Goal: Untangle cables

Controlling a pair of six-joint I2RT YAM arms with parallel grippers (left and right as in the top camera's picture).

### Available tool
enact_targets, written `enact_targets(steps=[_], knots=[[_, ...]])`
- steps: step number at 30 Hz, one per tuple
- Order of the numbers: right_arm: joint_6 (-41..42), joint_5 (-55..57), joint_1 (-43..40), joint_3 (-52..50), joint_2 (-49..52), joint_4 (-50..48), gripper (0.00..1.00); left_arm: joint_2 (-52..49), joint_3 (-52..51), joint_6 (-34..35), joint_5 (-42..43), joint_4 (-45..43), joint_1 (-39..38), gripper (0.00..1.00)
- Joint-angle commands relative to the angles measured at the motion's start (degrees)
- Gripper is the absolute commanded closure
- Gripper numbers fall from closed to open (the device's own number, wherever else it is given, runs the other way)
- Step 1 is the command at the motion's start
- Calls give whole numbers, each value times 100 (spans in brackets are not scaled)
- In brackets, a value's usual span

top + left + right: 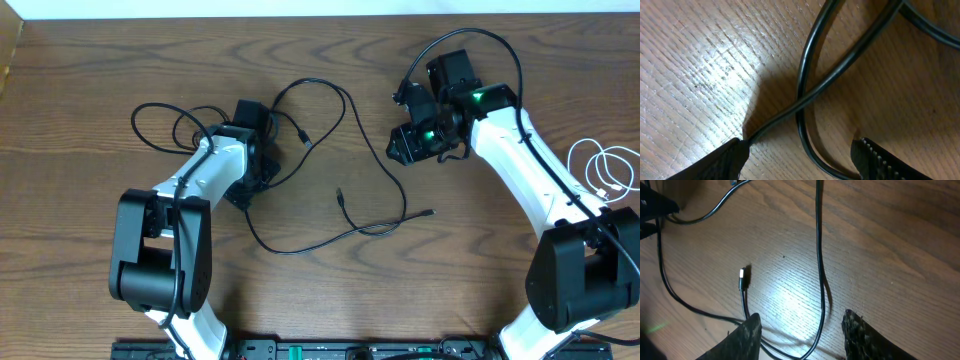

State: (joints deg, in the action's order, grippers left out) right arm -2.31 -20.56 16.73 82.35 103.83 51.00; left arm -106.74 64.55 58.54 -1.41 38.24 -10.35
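Left hand (801,150), fingers cropped, straddles crossed strands of black cable (800,80).

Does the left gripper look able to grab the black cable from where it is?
Probably yes. The left gripper is open and low, and the black cable crosses itself right between its fingers, with nothing over it.
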Motion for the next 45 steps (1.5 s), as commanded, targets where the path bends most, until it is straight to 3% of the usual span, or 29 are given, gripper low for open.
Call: enact_targets(steps=[1, 12, 21, 35, 39, 45], knots=[[11, 9, 61, 35, 37, 2, 52, -44, -57, 28, 133, -105, -13, 31], [11, 9, 61, 35, 37, 2, 52, -44, -59, 31, 614, -280, -20, 33], [11, 9, 61, 35, 37, 22, 52, -66, -59, 68, -197, -282, -332, 34], [7, 92, 61, 35, 37, 28, 46, -66, -59, 46, -221, -278, -350, 68], [9, 225, 61, 35, 37, 83, 44, -63, -57, -223, -208, -256, -350, 92], [9, 223, 61, 35, 37, 90, 44, 216, 151, -811, -160, -236, -350, 93]])
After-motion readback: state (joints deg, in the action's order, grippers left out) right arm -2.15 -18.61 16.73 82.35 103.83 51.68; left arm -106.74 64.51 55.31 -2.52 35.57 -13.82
